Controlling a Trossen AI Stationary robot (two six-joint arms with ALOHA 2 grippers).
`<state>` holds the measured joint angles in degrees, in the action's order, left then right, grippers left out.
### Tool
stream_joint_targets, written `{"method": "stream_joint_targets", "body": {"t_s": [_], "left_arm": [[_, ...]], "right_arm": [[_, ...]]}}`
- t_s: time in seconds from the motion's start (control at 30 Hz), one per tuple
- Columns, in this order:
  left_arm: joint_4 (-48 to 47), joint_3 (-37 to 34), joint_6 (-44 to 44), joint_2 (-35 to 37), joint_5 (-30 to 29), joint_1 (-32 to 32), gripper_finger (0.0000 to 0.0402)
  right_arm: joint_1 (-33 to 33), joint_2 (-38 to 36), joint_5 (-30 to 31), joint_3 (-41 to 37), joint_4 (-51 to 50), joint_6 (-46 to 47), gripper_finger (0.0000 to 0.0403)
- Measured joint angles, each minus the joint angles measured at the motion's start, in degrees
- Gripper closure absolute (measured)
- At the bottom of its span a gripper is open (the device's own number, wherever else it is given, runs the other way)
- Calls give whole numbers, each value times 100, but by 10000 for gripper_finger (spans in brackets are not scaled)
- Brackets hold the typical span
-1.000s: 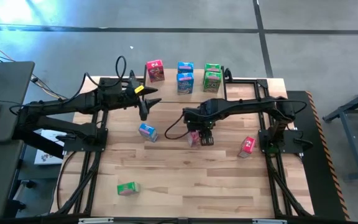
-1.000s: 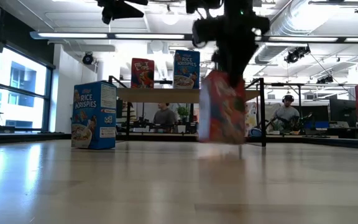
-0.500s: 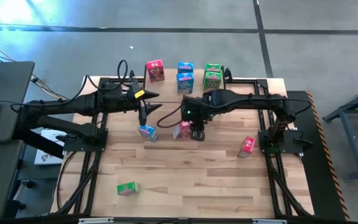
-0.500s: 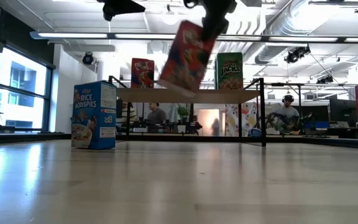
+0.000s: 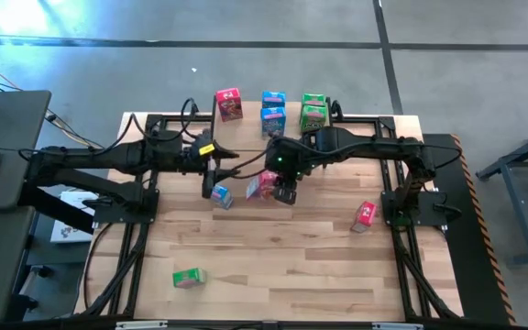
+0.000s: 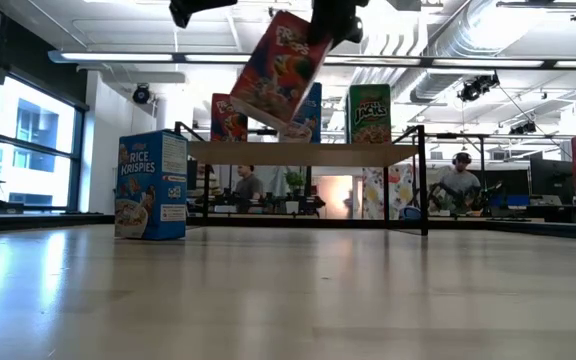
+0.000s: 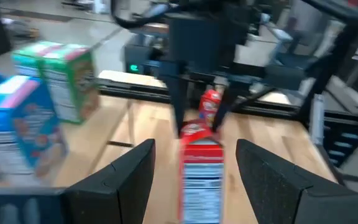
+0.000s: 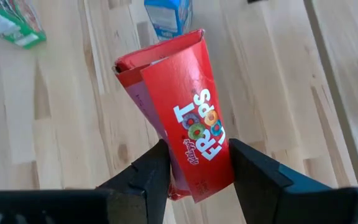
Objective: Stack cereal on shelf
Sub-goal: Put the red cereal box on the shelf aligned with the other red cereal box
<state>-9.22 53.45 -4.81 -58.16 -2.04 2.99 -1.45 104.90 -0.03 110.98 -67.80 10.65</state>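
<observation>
My right gripper (image 5: 282, 191) is shut on a red cereal box (image 5: 262, 185) and holds it in the air over the table's middle, tilted in the low view (image 6: 280, 70). My left gripper (image 5: 227, 170) hangs open just left of it, level. In the left wrist view the red box (image 7: 201, 168) shows ahead between the open fingers; I see no touch. The shelf (image 6: 303, 152) stands at the far edge with a red (image 5: 229, 104), two blue (image 5: 273, 119) and two green (image 5: 313, 117) boxes. A blue box (image 5: 218, 194) stands on the table. My right gripper pinches the red box between its two fingers (image 8: 157, 168) on the two wide faces (image 8: 224, 177), near the end with the printed name. The fingers come slanting down from above. The box is lifted clear of the table and hangs tilted, its free end (image 6: 250, 105) lower and toward the left arm.
A red box (image 5: 365, 214) stands near the right arm's base and a green one (image 5: 189, 278) lies near the front left. Black frame rails (image 5: 136, 229) run along both sides of the tabletop. People sit in the room behind the shelf.
My right gripper has risen with the red box, which has come off the table, is lifted clear and has tipped from upright to slanting. The gripper has rolled and drifted toward the table's left. My left gripper has swung toward the red box.
</observation>
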Motion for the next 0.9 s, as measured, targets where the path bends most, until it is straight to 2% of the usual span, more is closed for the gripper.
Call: {"method": "stream_joint_targets", "body": {"t_s": [0.17, 0.9], "left_arm": [[-18, 0, -1, -232, 185, -137, 185], [-25, 0, -115, -1151, 31, -162, 185]], "right_arm": [[-14, 0, 0, 0, 306, 195, 256], [-17, 0, 123, 0, 338, 242, 256]]}}
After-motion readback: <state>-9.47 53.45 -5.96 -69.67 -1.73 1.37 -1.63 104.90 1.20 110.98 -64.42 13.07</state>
